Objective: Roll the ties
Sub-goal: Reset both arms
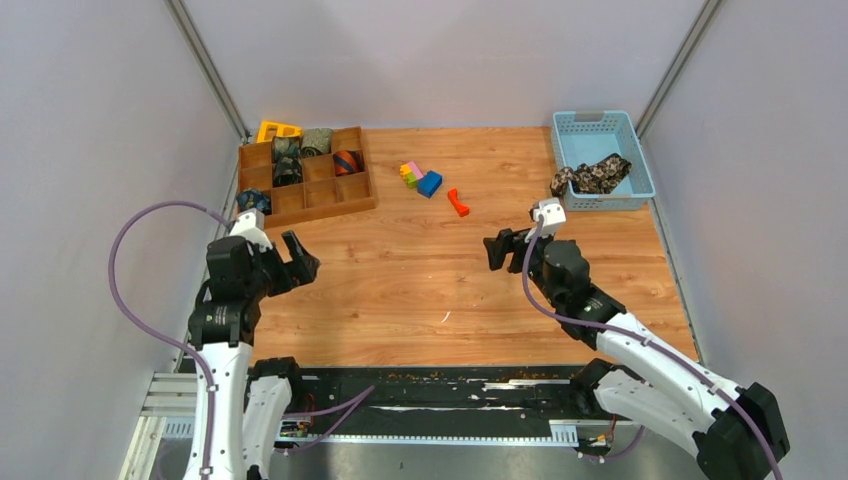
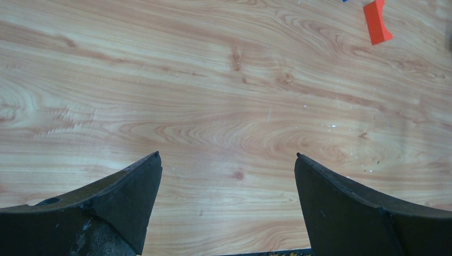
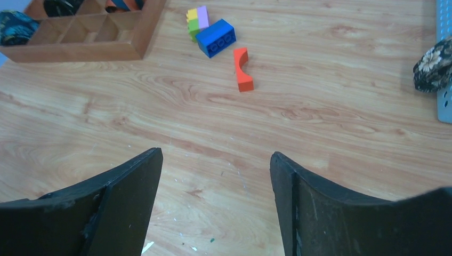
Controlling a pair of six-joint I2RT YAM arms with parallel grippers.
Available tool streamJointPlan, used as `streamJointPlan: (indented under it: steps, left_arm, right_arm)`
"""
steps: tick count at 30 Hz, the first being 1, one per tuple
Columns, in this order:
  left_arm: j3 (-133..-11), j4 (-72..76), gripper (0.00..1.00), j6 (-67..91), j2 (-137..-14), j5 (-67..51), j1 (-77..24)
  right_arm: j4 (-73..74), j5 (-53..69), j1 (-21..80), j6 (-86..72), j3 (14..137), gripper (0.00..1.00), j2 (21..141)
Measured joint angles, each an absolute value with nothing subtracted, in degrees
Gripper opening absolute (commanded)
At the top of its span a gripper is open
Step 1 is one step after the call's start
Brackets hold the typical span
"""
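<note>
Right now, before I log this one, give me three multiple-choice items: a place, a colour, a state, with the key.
1. Where is the black-tan floral tie? A) in the wooden tray B) draped over the rim of the blue basket C) between the right jaws
2. What colour is the arch-shaped block? A) orange-red B) green C) white
3. How do both arms' jaws stand? A) open and empty B) shut on ties C) shut on blocks
Key: B, its end spills over the wall; A, plain in the right wrist view; A, bare table shows between each pair.
</note>
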State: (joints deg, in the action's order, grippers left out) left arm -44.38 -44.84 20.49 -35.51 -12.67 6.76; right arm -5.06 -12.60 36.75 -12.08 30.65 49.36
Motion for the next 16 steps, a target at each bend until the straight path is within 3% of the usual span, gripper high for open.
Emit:
streamJointPlan:
  steps: [16]
  left_arm:
    - [-42.8,-43.8,1.0,20.6,-34.3,-13.5,3.4]
  right_arm:
    - [-8.9,-14.3,36.8,-10.8,27.4,0.75,51.3]
